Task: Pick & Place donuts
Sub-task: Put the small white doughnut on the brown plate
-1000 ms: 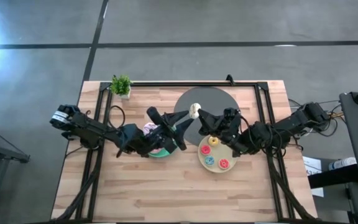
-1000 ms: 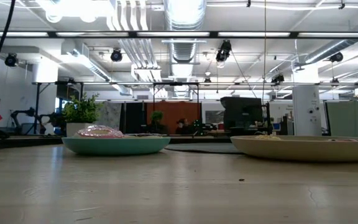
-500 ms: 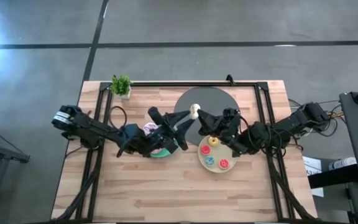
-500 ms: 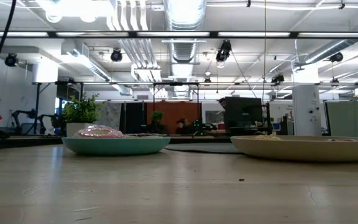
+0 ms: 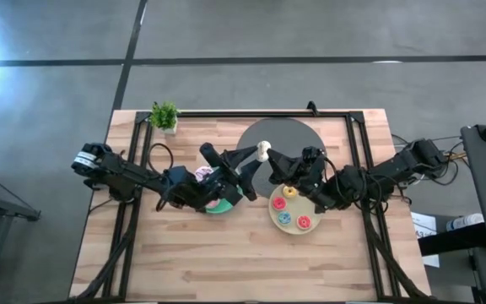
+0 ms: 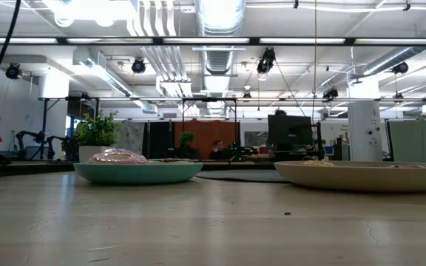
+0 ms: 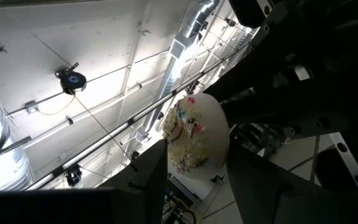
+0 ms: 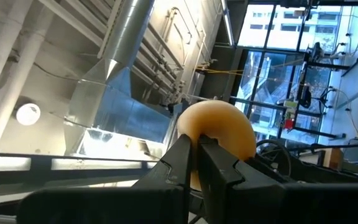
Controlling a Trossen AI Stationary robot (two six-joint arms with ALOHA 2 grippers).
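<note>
A cream-iced sprinkled donut is up in the air over the dark round mat, between both raised gripper tips. My left gripper is part open around it. My right gripper is shut on a plain tan ring. The high view shows only one ring up there, so this may be the same donut's underside. A pink-iced donut lies on the teal plate. Four tiny donuts, yellow, pink, blue and red, lie on the pale-yellow plate. My left gripper has the sprinkled donut between its two part-open fingers, which point upward. The donut stands on edge at the fingertips, lifted clear, its iced face toward the wrist camera. My right gripper pinches the tan ring's wall at its lower part between two nearly closed fingers pointing upward. The ring stands upright above the fingertips, lifted clear of the table.
A small potted plant stands at the table's far left corner. The dark round mat lies at the far middle. Both arms cross the table's middle above the plates. Bare wood lies along the near edge.
</note>
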